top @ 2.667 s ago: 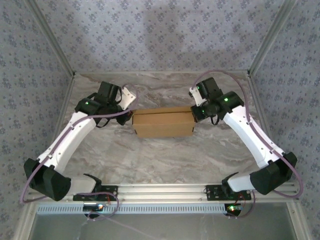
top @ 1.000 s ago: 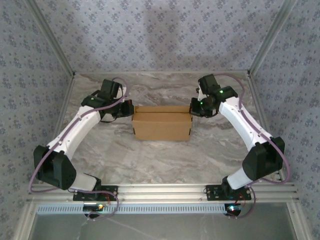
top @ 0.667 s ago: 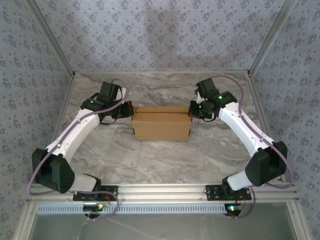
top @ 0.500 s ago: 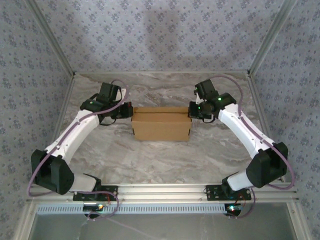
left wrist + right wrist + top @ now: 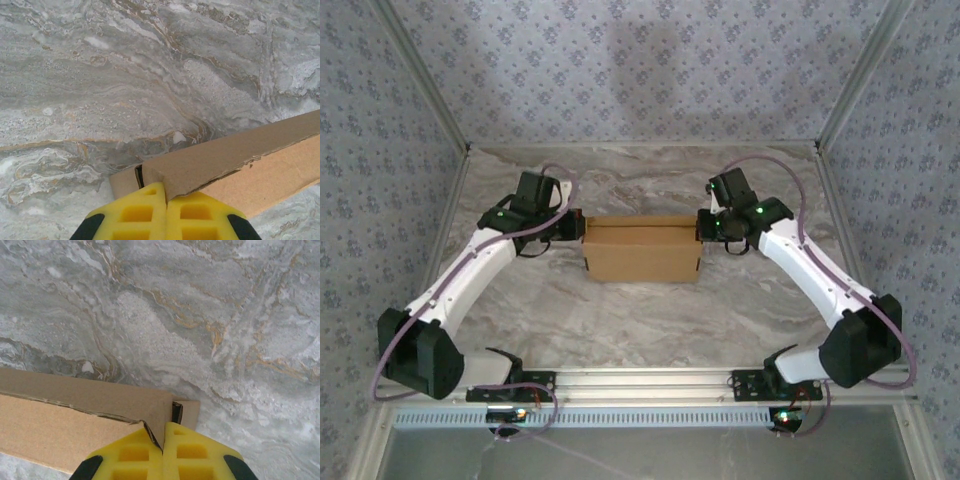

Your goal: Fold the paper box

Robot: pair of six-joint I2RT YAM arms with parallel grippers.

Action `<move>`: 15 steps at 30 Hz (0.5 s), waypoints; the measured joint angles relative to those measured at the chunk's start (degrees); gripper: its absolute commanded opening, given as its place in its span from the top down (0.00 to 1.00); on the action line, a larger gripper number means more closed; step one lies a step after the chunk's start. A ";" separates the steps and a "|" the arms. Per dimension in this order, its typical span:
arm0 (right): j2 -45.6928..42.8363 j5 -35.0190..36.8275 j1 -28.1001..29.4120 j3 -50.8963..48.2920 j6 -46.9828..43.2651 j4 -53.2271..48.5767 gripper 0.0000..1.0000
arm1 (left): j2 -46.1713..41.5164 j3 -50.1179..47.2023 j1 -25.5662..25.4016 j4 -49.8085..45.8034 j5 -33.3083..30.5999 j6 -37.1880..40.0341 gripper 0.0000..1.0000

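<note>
Ragged edge, paper box point(image 5: 225, 160), wrist close-ups

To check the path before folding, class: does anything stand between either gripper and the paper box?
Nothing visible does. The left gripper has its shut tips right against the paper box at its far left corner, and the right gripper meets it the same way at the far right corner.

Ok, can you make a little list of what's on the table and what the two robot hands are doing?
thing: tan paper box, held above the table, between the arms
left gripper: shut, tips touching the box's left end
right gripper: shut, tips touching the box's right end
pinching cardboard: yes
table top: grey marble pattern
</note>
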 measured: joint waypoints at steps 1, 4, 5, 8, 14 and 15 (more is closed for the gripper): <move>-0.79 0.22 0.13 -1.11 -0.04 1.16 1.00 | -0.33 -0.55 -0.04 0.63 -0.02 0.11 1.00; -3.04 1.09 0.76 -3.96 -0.44 3.67 1.00 | -1.44 -2.12 -0.17 2.27 -0.02 0.13 1.00; -3.76 1.33 0.94 -4.90 -0.44 4.55 1.00 | -1.79 -2.56 -0.28 2.69 -0.07 0.13 1.00; -5.49 1.88 1.18 -7.19 -0.46 6.75 1.00 | -2.49 -3.54 -0.68 3.72 -0.44 0.15 1.00; -7.13 3.32 1.51 -10.05 0.31 10.12 1.00 | -3.08 -4.85 -1.25 5.49 -0.85 0.11 1.00; -7.37 3.52 1.62 -10.51 0.87 10.73 1.00 | -3.26 -5.18 -1.31 5.88 -0.92 0.09 1.00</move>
